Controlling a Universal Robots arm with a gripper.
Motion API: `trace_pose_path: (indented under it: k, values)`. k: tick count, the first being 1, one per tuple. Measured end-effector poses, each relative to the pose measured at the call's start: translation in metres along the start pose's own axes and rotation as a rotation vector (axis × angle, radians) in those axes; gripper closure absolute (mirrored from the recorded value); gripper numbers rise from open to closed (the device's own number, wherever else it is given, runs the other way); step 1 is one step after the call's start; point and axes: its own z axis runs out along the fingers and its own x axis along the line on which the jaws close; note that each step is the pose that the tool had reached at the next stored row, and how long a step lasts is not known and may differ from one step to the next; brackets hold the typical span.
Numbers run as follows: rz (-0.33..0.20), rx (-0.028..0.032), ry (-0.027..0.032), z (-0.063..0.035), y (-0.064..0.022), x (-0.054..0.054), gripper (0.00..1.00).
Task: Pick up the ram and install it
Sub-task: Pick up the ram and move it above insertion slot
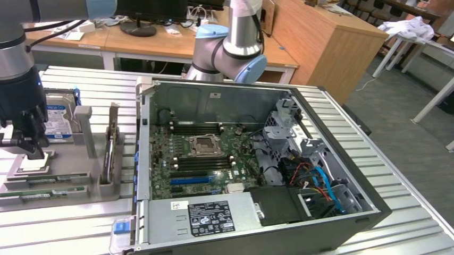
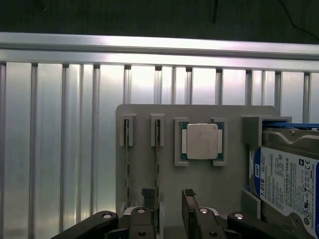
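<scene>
Two ram sticks stand on edge in slots of the grey holder (image 2: 169,179): one ram (image 2: 157,164) runs between my fingers, the other ram (image 2: 126,164) lies one slot further out. My gripper (image 2: 167,195) is open and hovers just above the holder, touching nothing. In the exterior view the gripper (image 1: 30,150) hangs over the holder (image 1: 71,172) at the exterior view's left, with the green ram sticks (image 1: 46,184) in front of it. The open computer case (image 1: 341,164) shows its motherboard (image 1: 191,159) with dark memory slots (image 1: 195,128).
A square metal CPU (image 2: 202,141) sits in a recess of the holder next to the ram slots. A blue-labelled hard drive (image 2: 289,184) stands at the holder's end (image 1: 60,119). A second arm (image 1: 227,48) rises behind the case. The ribbed metal table (image 1: 404,180) surrounds everything.
</scene>
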Motion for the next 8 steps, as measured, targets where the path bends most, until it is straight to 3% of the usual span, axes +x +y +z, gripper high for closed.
trace_pose_path:
  k: [8]
  values:
    - [0.000, 0.0019, 0.0001, 0.0063, 0.0004, 0.0001, 0.64]
